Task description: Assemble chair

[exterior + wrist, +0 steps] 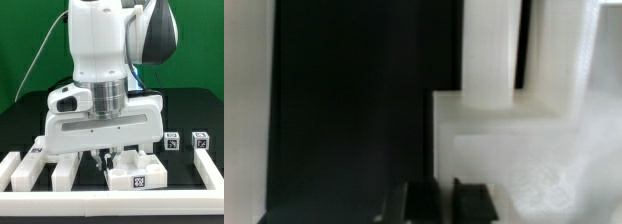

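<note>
Exterior view: gripper (pixel 100 156) low over the black table (pixel 190 115), clenched shut, a white chair plate's thin edge between the fingers. Reaching from the gripper toward the exterior view's right, the flat white chair plate (pixel 140 176) with a square tag on its front edge. Farther out on that side, well apart from the gripper, one small tagged cube (pixel 172 143) and a second cube (pixel 200 142). On the gripper's opposite side, a white bar (pixel 62 172). Wrist view: dark fingers (pixel 402 200) nearly touching, pale chair part's edge between them.
</note>
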